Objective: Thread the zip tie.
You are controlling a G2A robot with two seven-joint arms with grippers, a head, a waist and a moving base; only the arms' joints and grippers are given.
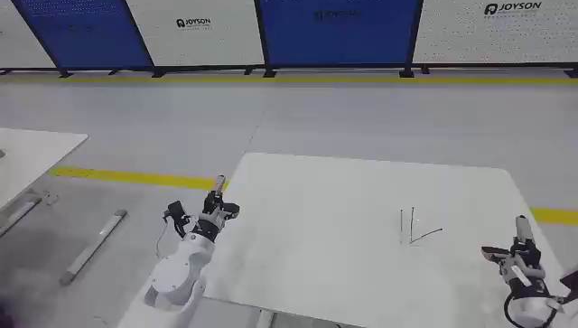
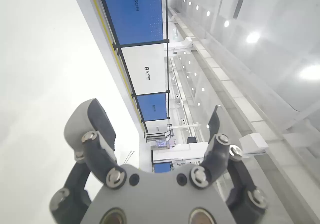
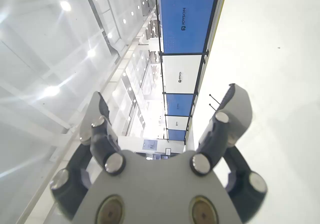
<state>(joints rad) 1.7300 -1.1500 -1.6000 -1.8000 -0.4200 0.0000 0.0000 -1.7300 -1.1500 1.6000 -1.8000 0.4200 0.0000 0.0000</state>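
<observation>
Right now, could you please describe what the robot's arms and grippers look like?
The left arm is white with rounded joints. The left gripper and right gripper match: a light grey body, black linkage fingers fastened with silver bolts, and dark pads in grey shells.

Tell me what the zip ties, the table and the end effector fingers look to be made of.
Zip ties: thin dark strips with small heads, likely plastic; finish too small to judge.
Table: smooth matt white top, perhaps laminate or painted board; no grain shows.
Left end effector fingers: grey shell, metal or hard plastic, with dark pads that look rubbery.
</observation>
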